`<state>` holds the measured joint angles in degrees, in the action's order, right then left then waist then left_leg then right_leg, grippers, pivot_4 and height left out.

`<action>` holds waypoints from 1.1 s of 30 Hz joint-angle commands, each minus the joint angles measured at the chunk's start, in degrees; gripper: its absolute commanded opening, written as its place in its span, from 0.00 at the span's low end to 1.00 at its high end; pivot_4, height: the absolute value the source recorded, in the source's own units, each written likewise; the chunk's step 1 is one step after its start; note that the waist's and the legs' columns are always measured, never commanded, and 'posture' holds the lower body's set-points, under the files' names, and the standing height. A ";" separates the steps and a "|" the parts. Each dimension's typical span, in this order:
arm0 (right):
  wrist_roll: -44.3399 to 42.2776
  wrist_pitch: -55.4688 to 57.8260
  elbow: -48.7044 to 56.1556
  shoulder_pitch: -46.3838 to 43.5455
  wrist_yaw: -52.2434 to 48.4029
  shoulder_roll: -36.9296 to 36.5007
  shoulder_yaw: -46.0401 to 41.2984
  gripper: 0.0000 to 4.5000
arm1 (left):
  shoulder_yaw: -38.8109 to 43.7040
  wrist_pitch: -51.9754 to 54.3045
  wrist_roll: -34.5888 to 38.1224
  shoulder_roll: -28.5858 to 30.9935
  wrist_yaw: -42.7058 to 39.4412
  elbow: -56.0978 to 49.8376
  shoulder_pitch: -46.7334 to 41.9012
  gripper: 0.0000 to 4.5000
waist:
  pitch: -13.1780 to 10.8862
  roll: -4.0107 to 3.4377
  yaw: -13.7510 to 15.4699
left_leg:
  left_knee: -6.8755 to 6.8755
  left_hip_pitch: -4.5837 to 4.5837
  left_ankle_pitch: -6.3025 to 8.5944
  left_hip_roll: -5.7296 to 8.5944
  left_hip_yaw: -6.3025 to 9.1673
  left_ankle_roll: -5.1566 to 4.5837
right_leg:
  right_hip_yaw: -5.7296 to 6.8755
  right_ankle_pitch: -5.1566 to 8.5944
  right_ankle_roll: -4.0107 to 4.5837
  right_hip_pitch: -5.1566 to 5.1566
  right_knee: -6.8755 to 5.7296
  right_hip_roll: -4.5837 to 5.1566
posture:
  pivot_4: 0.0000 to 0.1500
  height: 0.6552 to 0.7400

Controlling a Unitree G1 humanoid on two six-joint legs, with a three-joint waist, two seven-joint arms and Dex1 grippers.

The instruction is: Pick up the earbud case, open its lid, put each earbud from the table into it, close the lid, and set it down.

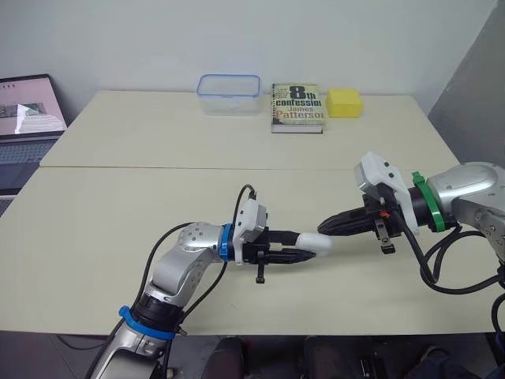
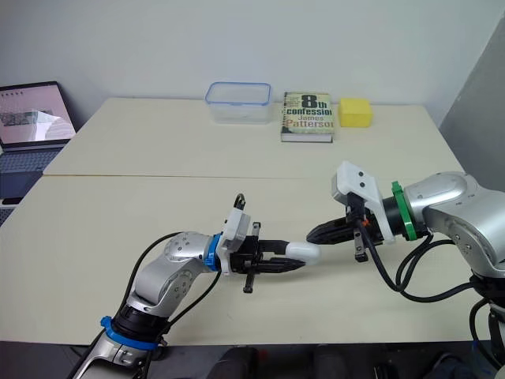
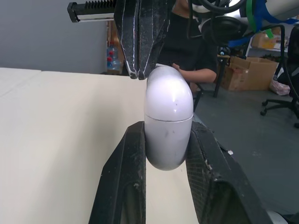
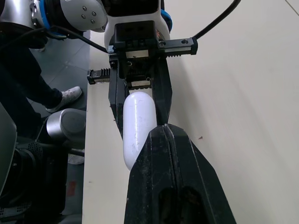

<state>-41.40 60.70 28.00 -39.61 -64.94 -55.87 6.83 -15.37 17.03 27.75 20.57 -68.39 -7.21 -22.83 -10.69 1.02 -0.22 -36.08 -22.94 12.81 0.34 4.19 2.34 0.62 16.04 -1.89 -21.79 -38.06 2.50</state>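
left gripper (image 1: pixel 293 246) is what i check first: its two black fingers are clamped on one white, pill-shaped plastic earbud case (image 1: pixel 319 244), pinching the base half from both sides. i count two grippers in play. right gripper (image 1: pixel 327 226) faces it from the other side, its two fingers pressed together with nothing between them, tips just beside the case's rounded lid end; i can't tell whether they touch.

from big to small: one long cream table (image 1: pixel 158 197) with a seam across its middle. one open laptop (image 1: pixel 28 130) sits off its left edge. along the far side stand one paperback book (image 1: pixel 297 107), one clear plastic container with a blue rim (image 1: pixel 229 95) to its left, and one yellow sponge block (image 1: pixel 345 103) to its right. the case is held over the near half of the table, between the two grippers, lid closed along its seam.
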 commanded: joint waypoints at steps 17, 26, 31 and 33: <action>11.11 -11.82 -0.60 7.37 8.30 0.41 -3.11 0.00 | 8.14 44.67 7.78 0.74 19.95 21.43 -12.46 0.18 | -0.02 0.03 0.06 | -0.02 -0.04 0.00 0.07 0.07 0.00 | 0.05 0.04 -0.10 -0.02 -0.03 0.01 | 1.00 0.91; 9.46 -8.55 1.21 8.94 11.05 0.73 -4.58 0.00 | 5.96 48.11 4.45 4.26 16.00 29.61 -16.69 0.50 | -0.01 0.02 -0.36 | 0.00 0.04 -0.01 0.02 0.08 0.02 | 0.02 0.02 -0.07 -0.02 -0.09 -0.05 | 1.00 0.91; 9.63 -8.61 1.60 9.30 10.82 0.17 -4.70 0.00 | 5.90 49.06 4.81 9.91 13.73 23.31 -13.03 0.84 | 0.01 0.00 -1.03 | 0.00 0.12 -0.01 -0.02 0.11 0.02 | -0.02 0.03 -0.08 0.02 -0.11 -0.09 | 1.00 0.91; 10.21 -9.78 1.71 9.56 10.29 -0.50 -4.61 0.00 | 5.73 48.40 4.87 13.08 12.75 18.95 -10.56 0.96 | 0.03 -0.02 -1.80 | 0.03 0.14 -0.01 -0.06 0.15 0.02 | -0.06 0.01 -0.05 0.01 -0.11 -0.10 | 1.00 0.91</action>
<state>-31.42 52.16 28.05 -30.01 -54.15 -55.32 3.92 -9.00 64.60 35.32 30.32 -56.57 12.74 -36.15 -10.67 1.00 -2.03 -36.03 -22.75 12.81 0.26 4.32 2.36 0.49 16.04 -1.92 -21.79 -38.18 2.37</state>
